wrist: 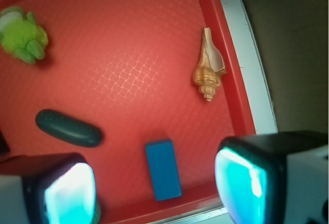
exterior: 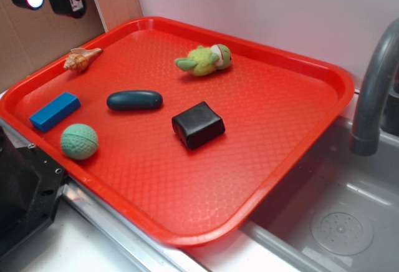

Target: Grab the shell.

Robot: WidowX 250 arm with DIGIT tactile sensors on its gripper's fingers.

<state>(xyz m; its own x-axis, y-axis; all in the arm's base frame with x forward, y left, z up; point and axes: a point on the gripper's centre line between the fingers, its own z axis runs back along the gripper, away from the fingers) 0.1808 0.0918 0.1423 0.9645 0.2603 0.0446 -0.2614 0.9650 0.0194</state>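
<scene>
We hang high above the tray [exterior: 324,72], gripper [wrist: 154,188] spread apart and empty; the shell [wrist: 208,72] lies untouched beside the tray's rim, so approach, descent and grasp all remain

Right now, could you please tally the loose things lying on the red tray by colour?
Green: 2, the ball and the plush toy
Blue: 1, the block
Dark teal: 1, the oblong capsule
Black: 1, the block
Tan and cream: 1, the shell
Total: 6 things on the tray
</scene>
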